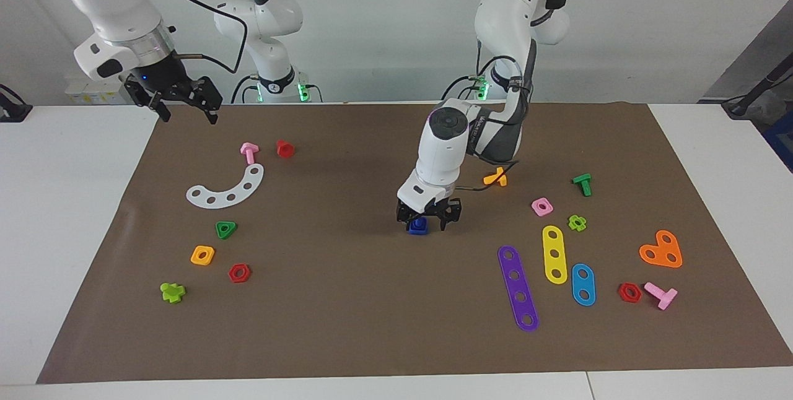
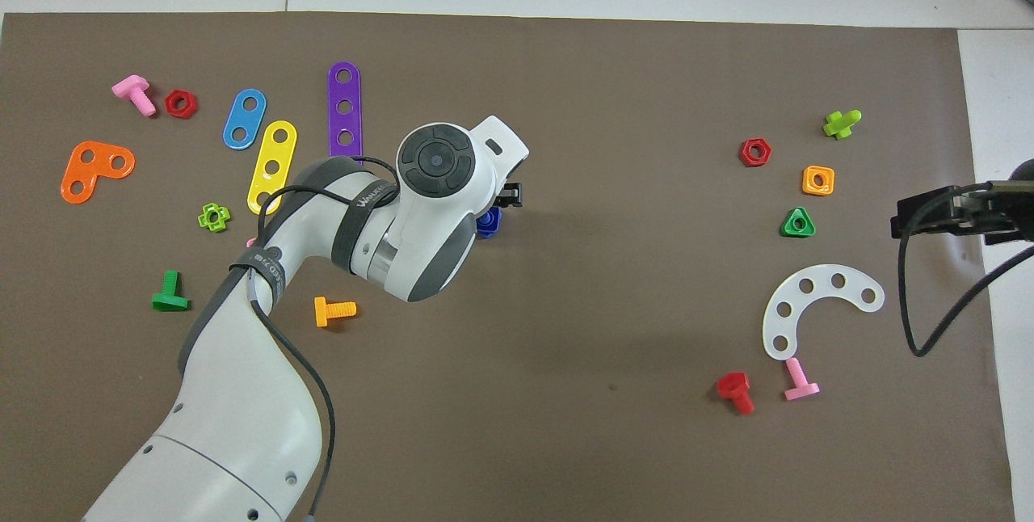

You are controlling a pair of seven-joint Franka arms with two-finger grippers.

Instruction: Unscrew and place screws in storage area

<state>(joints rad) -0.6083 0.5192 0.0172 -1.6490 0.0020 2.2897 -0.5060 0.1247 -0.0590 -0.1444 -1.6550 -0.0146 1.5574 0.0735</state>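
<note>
Left gripper (image 1: pixel 429 219): down at the mat (image 1: pixel 347 326) in the middle of the table, its fingers straddling the dark-blue bolt (image 1: pixel 418 226); we see a finger on each side of it, but they still stand well apart and are not yet pressing it
Dark-blue bolt: on the mat at mid-table, well away from both groups of parts; in the overhead view only a sliver of it (image 2: pixel 488 222) shows from under the left wrist
Why it is straddled: we judge a pinch across the bolt's sides is what lets the wrist turn it loose and then lift it
Right gripper (image 1: pixel 181 98): raised over the mat's edge at the right arm's end, its fingers spread wide and holding nothing; this arm waits
Parts at the right arm's end: white curved strip (image 1: pixel 226 190), pink bolt (image 1: pixel 249 152), red bolt (image 1: pixel 284 148), green triangular nut (image 1: pixel 225 229), orange square nut (image 1: pixel 202 255)
Parts at the left arm's end: purple strip (image 1: pixel 518 288), yellow strip (image 1: pixel 554 254), orange bolt (image 1: pixel 496 177) just beside the left forearm
Step in hand: we take it as securing the grip, with unscrewing and the carry to storage not yet done
Risk: a stubby bolt may slip or tip if the fingers close off-centre
</note>
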